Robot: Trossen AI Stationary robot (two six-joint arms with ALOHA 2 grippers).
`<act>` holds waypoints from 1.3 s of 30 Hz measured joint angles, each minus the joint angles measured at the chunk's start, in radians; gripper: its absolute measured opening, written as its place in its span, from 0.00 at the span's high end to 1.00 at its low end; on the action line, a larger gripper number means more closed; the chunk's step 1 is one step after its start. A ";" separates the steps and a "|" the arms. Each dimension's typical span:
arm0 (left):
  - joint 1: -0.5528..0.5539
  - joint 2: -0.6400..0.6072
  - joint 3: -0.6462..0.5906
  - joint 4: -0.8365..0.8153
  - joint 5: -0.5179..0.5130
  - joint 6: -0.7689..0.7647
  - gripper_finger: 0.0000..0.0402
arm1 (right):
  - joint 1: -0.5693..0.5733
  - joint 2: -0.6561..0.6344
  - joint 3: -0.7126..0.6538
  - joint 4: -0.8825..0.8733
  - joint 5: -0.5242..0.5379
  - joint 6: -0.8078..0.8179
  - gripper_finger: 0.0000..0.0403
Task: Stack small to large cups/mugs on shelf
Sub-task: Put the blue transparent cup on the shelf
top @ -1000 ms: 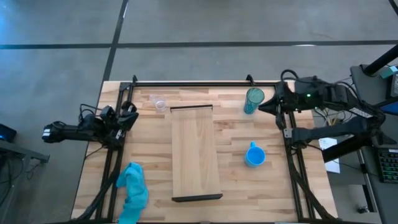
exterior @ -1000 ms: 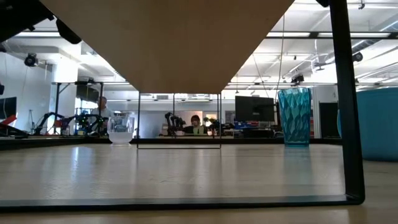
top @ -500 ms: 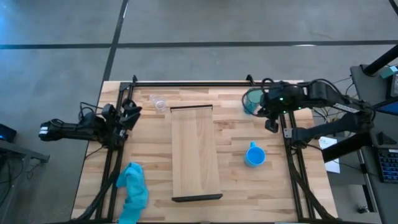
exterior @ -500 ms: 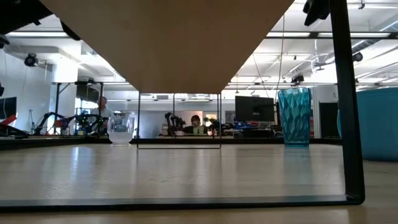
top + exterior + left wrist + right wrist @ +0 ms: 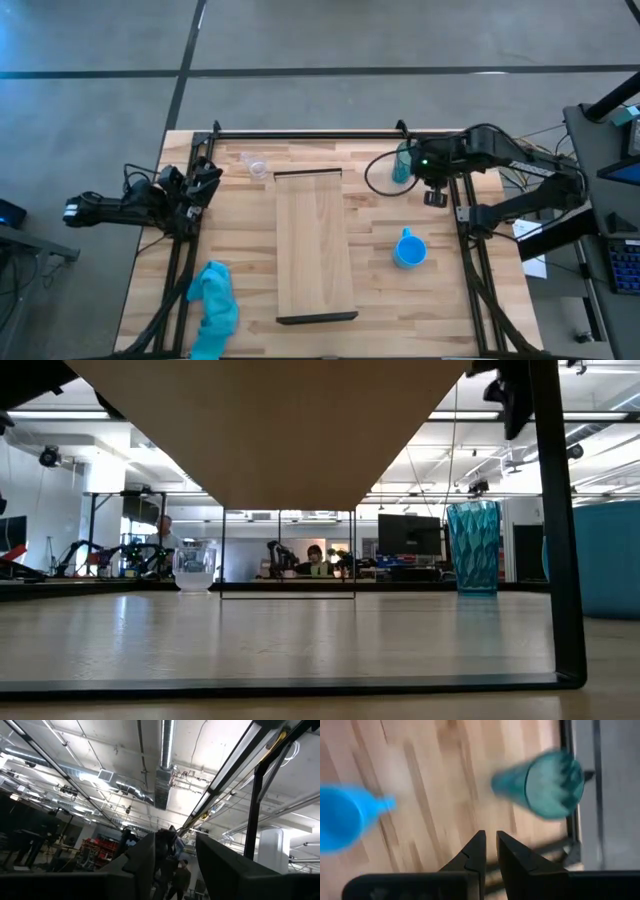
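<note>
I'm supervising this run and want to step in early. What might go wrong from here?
The right gripper is nearly shut, hanging close above the teal tumbler at the table's far edge. Unless it opens wider, it may bump the tall tumbler and tip it. The blue mug sits alone nearer the front, so a toppled tumbler might roll into it or off the edge.

This is a robotics lab or industrial workshop hall. The low view looks past the butcher-block tabletop (image 5: 300, 650) into a big open room with strip lights, a dark monitor (image 5: 410, 535), other robot arms on benches (image 5: 100, 555) and a seated person (image 5: 315, 558). The left wrist view shows exposed ceiling ducts (image 5: 165, 765). The high view shows a polished concrete floor (image 5: 330, 60).
</note>
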 joint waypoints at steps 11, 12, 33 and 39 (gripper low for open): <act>0.000 0.002 0.004 0.017 0.000 0.002 0.68 | -0.019 0.133 0.001 -0.013 0.047 -0.122 0.76; 0.000 0.002 0.004 0.018 0.000 0.002 0.68 | -0.019 0.145 0.001 -0.013 0.074 -0.124 0.74; 0.000 0.007 0.003 0.017 0.000 -0.156 0.68 | -0.334 0.203 0.001 0.142 -0.086 -0.298 0.75; 0.000 0.024 0.002 0.016 0.001 -0.156 0.68 | -0.412 0.205 0.000 0.151 -0.231 -0.316 0.76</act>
